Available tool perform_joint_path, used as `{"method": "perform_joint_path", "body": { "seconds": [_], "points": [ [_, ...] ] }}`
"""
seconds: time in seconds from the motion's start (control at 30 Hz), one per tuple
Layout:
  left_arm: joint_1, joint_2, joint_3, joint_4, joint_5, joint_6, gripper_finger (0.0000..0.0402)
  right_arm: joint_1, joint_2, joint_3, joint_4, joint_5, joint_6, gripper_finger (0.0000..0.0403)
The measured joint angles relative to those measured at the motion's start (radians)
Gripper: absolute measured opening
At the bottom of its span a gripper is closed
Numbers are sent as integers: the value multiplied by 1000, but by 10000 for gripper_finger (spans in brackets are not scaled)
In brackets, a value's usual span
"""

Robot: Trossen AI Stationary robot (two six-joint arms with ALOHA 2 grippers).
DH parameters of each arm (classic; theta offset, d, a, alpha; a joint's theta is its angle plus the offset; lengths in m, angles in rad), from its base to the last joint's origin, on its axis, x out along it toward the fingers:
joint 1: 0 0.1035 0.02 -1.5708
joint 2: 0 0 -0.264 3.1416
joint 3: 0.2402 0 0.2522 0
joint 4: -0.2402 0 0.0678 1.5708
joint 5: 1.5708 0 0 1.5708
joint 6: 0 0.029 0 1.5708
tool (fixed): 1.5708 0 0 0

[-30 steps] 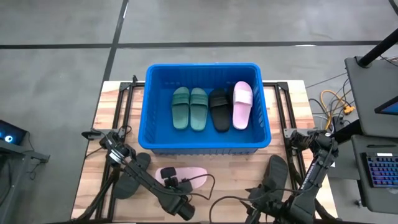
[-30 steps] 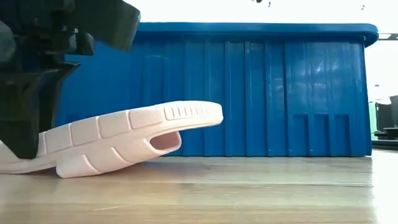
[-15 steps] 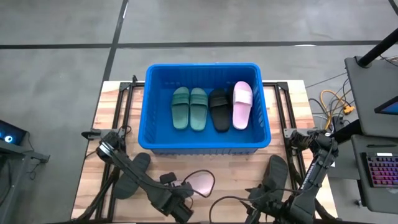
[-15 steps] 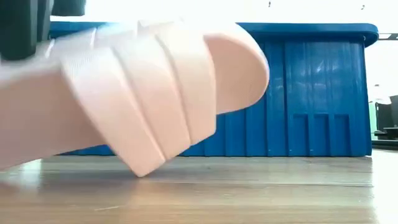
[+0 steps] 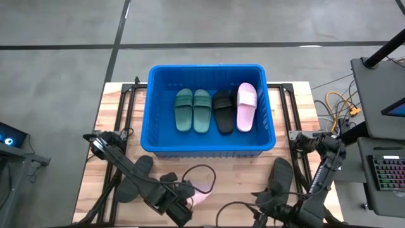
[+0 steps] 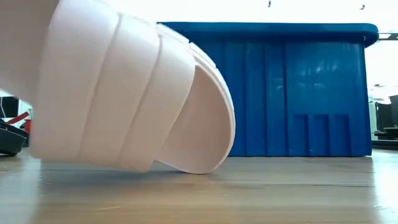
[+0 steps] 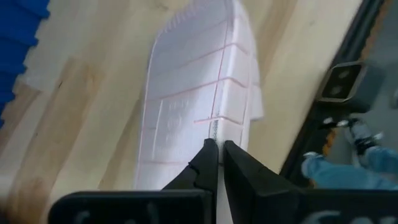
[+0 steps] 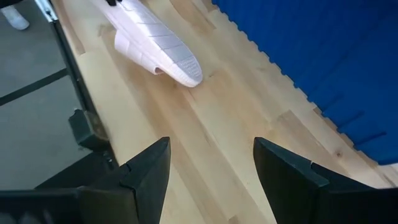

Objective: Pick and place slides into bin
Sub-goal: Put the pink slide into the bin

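Left gripper [image 7: 216, 163] raised above the table near its front edge — jaws clenched on a pink slide [image 7: 194, 106]; right jaws parted.

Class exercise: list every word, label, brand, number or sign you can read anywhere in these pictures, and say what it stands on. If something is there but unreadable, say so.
No text can be read anywhere.
Pale pink slide held by the left gripper: faint moulded marks on its sole, too blurred to read.
Blue bin: ribbed walls only, no label shows.
Keyboard beside the table: keys too small to read.

The bin [image 6: 273, 93] is glossy ribbed plastic; the desk [image 8: 205, 130] is smooth pale wood (grain showing); the pink slide [image 7: 199, 99] looks matt rubber.
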Motion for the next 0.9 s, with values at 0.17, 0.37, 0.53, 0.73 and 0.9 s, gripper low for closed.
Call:
{"method": "perform_joint_path", "body": {
  "seconds": [0.17, 0.37, 0.53, 0.73, 0.9],
  "points": [
    [0, -19, 3, 55, -26, -20, 2, 28, -23, 0, -16, 10, 35, 219],
    [6, -25, 4, 77, -41, -21, 2, 53, -36, 0, -61, 69, 104, 219],
    [15, -26, 6, 88, -69, -20, 1, 54, -37, 0, -65, 74, 114, 219],
    [36, -10, -1, 97, -78, -20, 0, 52, -37, 0, -64, 79, 106, 219],
    [63, 3, -2, 132, 22, 17, 4, 53, -37, 0, -62, 79, 106, 219]
  ]
}}
